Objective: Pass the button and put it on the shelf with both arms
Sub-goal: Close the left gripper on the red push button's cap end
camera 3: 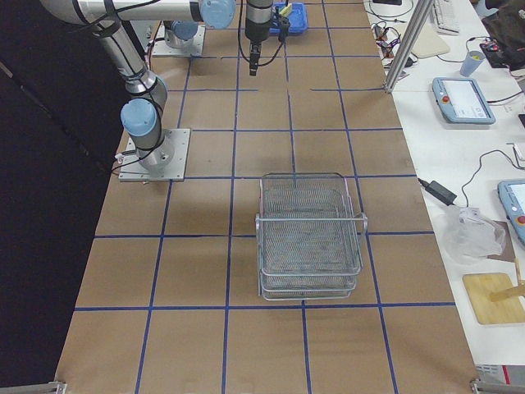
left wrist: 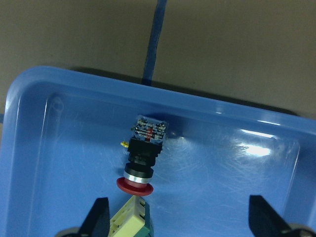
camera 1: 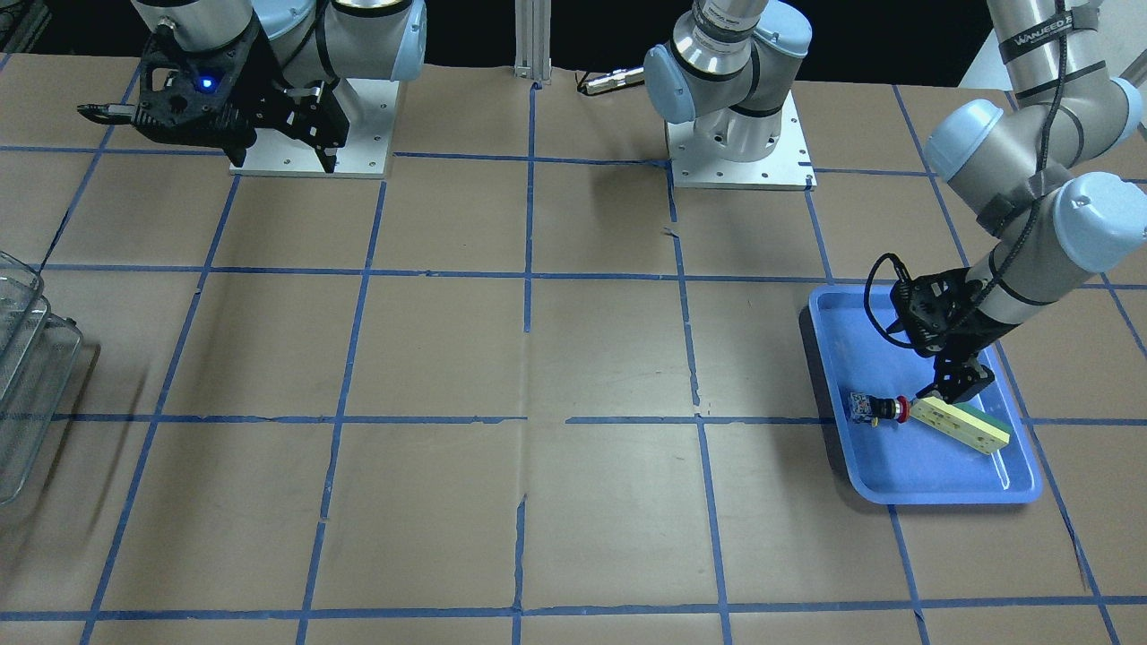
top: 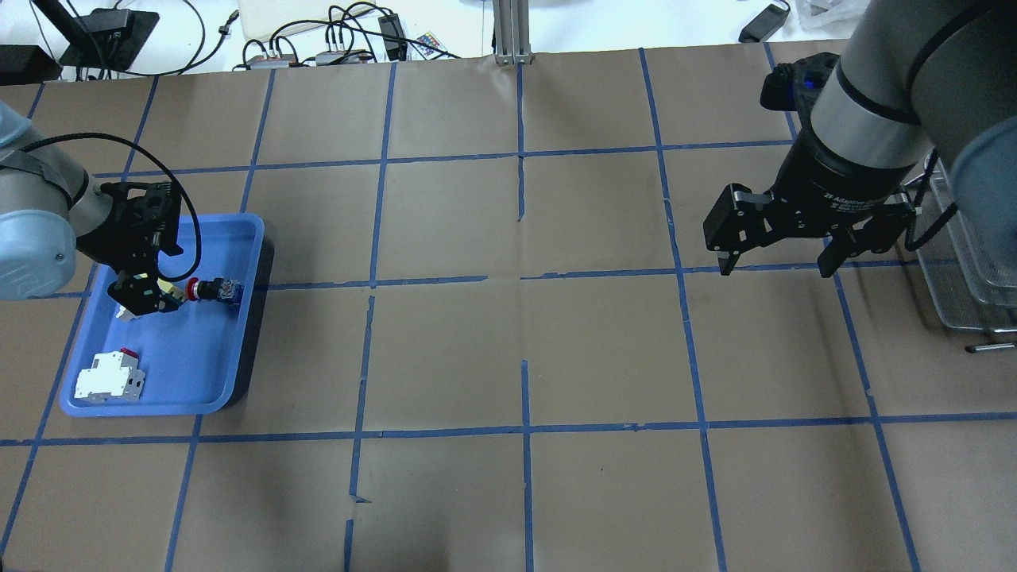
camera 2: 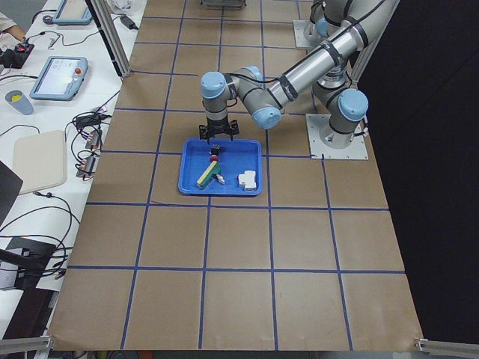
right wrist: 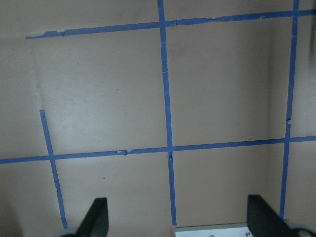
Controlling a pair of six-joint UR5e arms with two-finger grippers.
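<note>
The button (top: 210, 289) lies on its side in the blue tray (top: 191, 357), red head toward my left gripper. It also shows in the front view (camera 1: 883, 409) and the left wrist view (left wrist: 143, 155). My left gripper (top: 143, 294) is open and above the tray, over the end of the green-and-cream bar (camera 1: 968, 425), just short of the button's head. In the wrist view the button is ahead of the open fingers (left wrist: 100, 217), not between them. My right gripper (top: 777, 266) is open and empty, hanging above the table beside the shelf (top: 973, 270).
A white-and-red block (top: 110, 376) lies in the tray's near corner. The shelf (camera 3: 310, 234) stands at the table's right end, with bare brown paper and blue tape lines between it and the tray. Cables and boxes sit beyond the far edge.
</note>
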